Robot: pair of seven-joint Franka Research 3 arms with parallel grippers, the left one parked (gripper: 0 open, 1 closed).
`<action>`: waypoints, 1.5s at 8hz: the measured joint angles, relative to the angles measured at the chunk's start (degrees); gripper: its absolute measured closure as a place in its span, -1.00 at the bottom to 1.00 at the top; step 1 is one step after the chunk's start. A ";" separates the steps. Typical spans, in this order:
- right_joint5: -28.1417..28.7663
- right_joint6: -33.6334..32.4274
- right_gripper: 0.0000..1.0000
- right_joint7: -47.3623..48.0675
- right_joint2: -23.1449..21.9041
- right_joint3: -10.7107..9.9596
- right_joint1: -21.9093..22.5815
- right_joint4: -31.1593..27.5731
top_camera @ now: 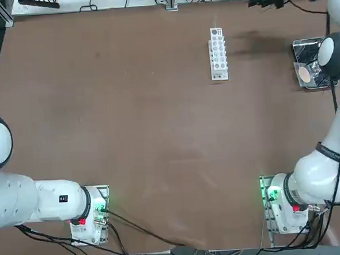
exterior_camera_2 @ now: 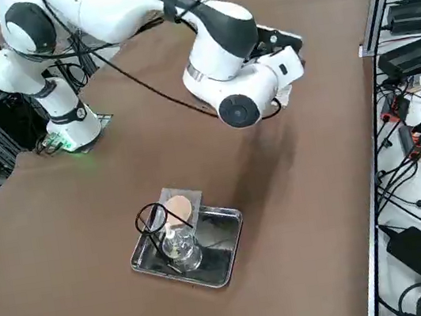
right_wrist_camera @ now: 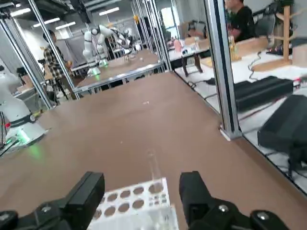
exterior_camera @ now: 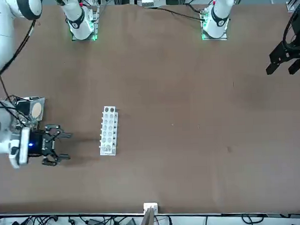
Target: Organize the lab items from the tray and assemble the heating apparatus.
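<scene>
the metal tray (exterior_camera_2: pixel 224 254) holds the glass burner (exterior_camera_2: pixel 179 245), black wire ring stand (exterior_camera_2: pixel 151 218) and grey mesh (exterior_camera_2: pixel 178 209). beside it the right gripper (exterior_camera: pixel 61 144) hovers, fingers spread and empty, facing the white test tube rack (exterior_camera: pixel 108 130).

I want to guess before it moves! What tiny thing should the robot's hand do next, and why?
Probably swing back over the metal tray. The right gripper is open and empty, pointing at the white test tube rack, while the glass burner, wire ring stand and mesh sit in the tray.
</scene>
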 joint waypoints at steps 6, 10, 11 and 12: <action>-20.35 -1.60 -0.91 18.68 -2.80 -0.35 -7.46 6.42; -32.21 -1.57 -0.92 33.32 -5.12 -3.79 -11.21 6.45; -32.69 -1.51 -0.92 35.88 -5.10 -6.81 -11.16 6.42; -32.71 -1.43 -0.92 39.96 -5.10 -9.65 -11.20 6.41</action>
